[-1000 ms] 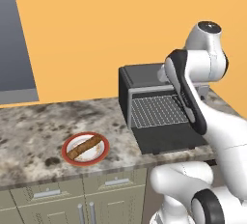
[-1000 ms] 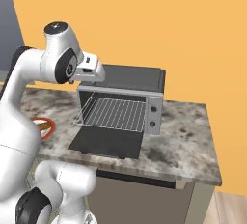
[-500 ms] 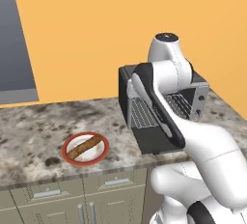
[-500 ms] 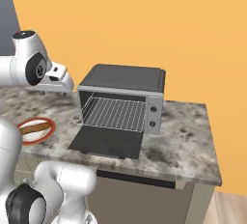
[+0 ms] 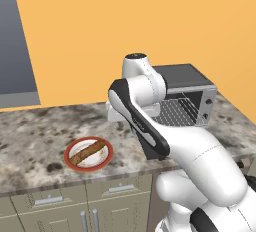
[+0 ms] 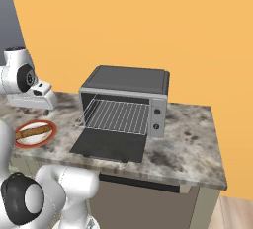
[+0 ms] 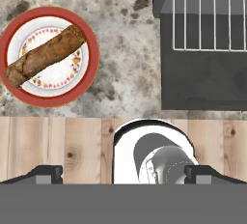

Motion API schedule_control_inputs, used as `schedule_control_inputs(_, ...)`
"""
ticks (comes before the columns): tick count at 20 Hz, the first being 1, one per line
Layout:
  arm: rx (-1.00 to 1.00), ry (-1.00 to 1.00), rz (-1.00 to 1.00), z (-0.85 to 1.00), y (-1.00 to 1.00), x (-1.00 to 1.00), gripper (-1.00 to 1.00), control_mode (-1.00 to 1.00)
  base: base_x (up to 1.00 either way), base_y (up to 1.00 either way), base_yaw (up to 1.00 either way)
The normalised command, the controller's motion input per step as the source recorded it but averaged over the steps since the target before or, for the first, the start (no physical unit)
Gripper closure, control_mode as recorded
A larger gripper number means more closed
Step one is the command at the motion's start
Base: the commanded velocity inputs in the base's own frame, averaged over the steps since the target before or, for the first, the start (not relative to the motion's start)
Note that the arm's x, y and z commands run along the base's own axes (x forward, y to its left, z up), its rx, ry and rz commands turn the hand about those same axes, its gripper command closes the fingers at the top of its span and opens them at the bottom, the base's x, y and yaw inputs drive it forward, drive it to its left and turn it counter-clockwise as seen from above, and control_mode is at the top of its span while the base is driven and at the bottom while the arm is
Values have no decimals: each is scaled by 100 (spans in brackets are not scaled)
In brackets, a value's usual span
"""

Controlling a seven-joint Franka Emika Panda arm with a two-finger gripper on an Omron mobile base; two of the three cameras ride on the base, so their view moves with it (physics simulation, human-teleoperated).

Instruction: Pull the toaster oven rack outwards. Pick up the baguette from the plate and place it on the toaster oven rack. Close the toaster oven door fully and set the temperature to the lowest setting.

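One counter [image 6: 192, 144] of speckled grey stone carries everything I can inspect. On it stands the toaster oven [image 6: 126, 80], dark-bodied with a silver front frame and a control strip of small knobs at its right side. I see the toaster oven door [image 6: 109, 145] folded fully down, lying flat on the stone in front of the cavity. The rack [image 6: 118, 116] is drawn forward so that its wire grid overhangs the inner part of the lowered door; in the hand view its front bar [image 7: 207, 49] crosses above the dark panel.

Well to the left of the oven, apart from the door, sits the plate [image 5: 88, 153], red-rimmed with a patterned ring. I find the baguette [image 5: 89, 151] lying across it on a diagonal, its ends reaching the rim on both sides, resting on nothing else.

I have the arm swung over to the left, and the gripper [image 6: 42, 105] hangs above the stone between the plate and the oven, nearer the plate. From the hand camera, which looks straight down, the plate [image 7: 48, 56] lies at upper left and the lowered door at upper right. The fingertips [image 7: 43, 174] stand at the outer edges of that view, spread to full width, with nothing between them.
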Motion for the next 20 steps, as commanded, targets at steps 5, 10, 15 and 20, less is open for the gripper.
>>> schedule_control_inputs(5,0,19,0,-52,16,8,-100,-100,0,0,0)
schedule_control_inputs(10,0,4,-4,-33,43,15,-100,-100,0,0,0)
schedule_control_inputs(15,3,-1,-22,-27,43,44,-100,-100,0,0,0)
schedule_control_inputs(20,8,-5,-34,-36,30,53,-100,-100,0,0,0)
